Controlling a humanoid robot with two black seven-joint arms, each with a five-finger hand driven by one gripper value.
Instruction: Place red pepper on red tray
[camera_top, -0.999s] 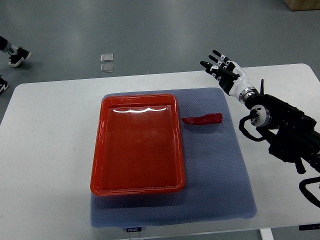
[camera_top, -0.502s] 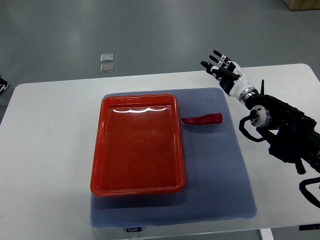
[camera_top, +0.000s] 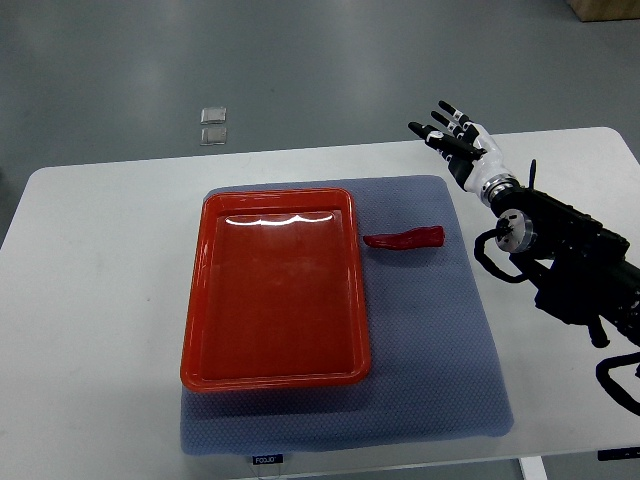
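Since the earlier frames the right hand (camera_top: 455, 135) has drifted slightly up and to the right, toward the far edge of the table; the shoe at the picture's left edge is gone. Nothing else has shifted.

Right hand: black-and-white, fingers spread, holding nothing, hovering over the far right corner of the blue-grey textured mat (camera_top: 430, 340). Left arm not in view.

Small, glossy, tapered red pepper (camera_top: 405, 239): lies flat on the mat, just beside the right rim of the shallow rectangular red plastic tray (camera_top: 197, 300), apart from it (narrow gap visible). Tray holds nothing.

Step in hand, as judged: approach, not yet a reach; pepper untouched, well apart from the hand.

Next move calls for: bringing the hand back toward the robot and left, down over the pepper, fingers closing across its thicker right end, then a short carry left over the rim.
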